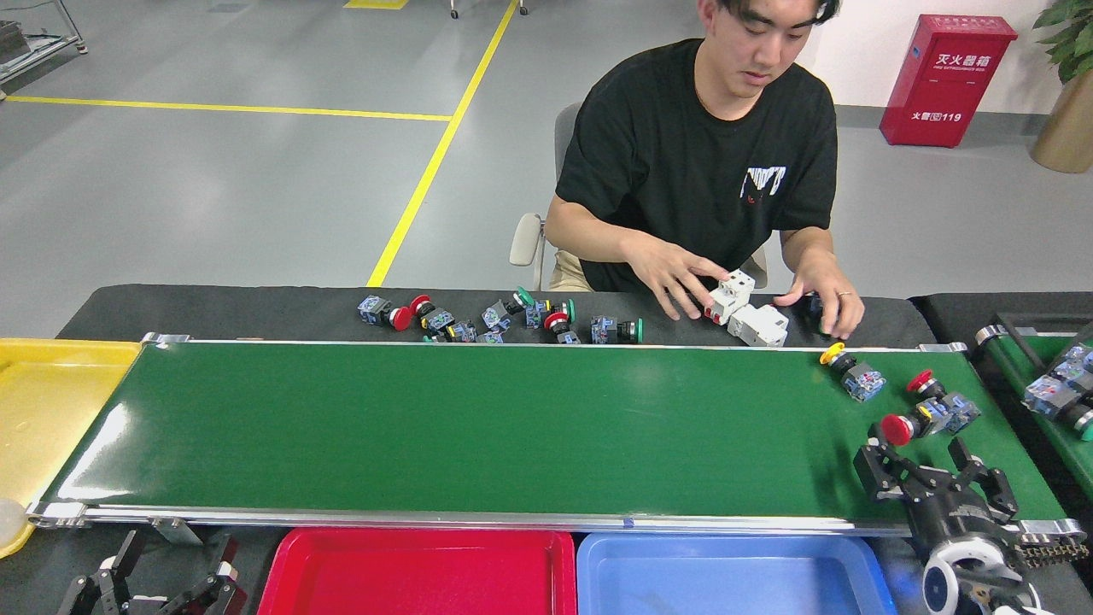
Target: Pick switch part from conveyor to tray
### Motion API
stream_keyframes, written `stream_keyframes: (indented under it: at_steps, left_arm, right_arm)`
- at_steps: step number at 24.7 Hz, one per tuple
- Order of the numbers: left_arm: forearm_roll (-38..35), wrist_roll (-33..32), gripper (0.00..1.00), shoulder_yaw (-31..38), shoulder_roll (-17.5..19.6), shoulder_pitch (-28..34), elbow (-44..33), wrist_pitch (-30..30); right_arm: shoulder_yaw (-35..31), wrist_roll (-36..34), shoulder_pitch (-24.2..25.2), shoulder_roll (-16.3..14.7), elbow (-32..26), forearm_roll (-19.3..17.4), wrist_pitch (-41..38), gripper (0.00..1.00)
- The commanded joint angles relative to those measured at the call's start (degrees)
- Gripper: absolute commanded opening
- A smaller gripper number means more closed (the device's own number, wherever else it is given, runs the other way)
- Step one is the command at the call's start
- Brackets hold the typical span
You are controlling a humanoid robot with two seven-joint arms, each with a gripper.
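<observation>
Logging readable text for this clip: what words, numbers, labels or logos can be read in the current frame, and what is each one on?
"灭火器箱": white characters near the top of the red fire extinguisher box.
"火警 119": lower on the same box; the mark between the two is too small to read.
White graphic on the person's black T-shirt: no legible words.
Switch parts on the conveyor: any markings are too small to read.

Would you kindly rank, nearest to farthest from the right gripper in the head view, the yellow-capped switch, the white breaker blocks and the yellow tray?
From the right gripper:
1. Yellow-capped switch, on the conveyor's right end.
2. White breaker blocks, beyond the belt's far rail, by the person's hands.
3. Yellow tray, at the belt's far left end.
</observation>
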Motion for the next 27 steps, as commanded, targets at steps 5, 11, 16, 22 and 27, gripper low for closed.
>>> stream_keyframes:
  at_steps: [5,11,16,22,27]
  left_arm:
    - [0.0,0.0,1.00,-2.1,1.3,-0.9,-0.3,-0.1]
    - [0.1,0.0,1.00,-2.4,1.3,-0.9,0.0,-0.1]
    - [0.1,0.0,1.00,-2.3,1.3,-0.9,0.0,-0.1]
    - [0.3,0.0,1.00,-2.3,1.3,-0.7,0.0,-0.1]
    - [0.3,0.0,1.00,-2.2,1.4,-0.6,0.0,-0.1]
  right_arm:
    - [0.8,0.4,-2.5,-0.5,3.3,-0.1,-1.2,0.73]
    - [1.2,0.1,-2.4,-1.4,3.1,-0.1,-7.0,0.12]
    - [1.2,0.0,-1.8,-1.1,1.2,-0.1,-10.7,0.06]
    - [1.6,0.0,7.9,-0.7,-14.8,-0.1,-20.2,0.06]
    - [14.0,0.0,16.3,1.1,-29.5,1.4,-33.6,0.39]
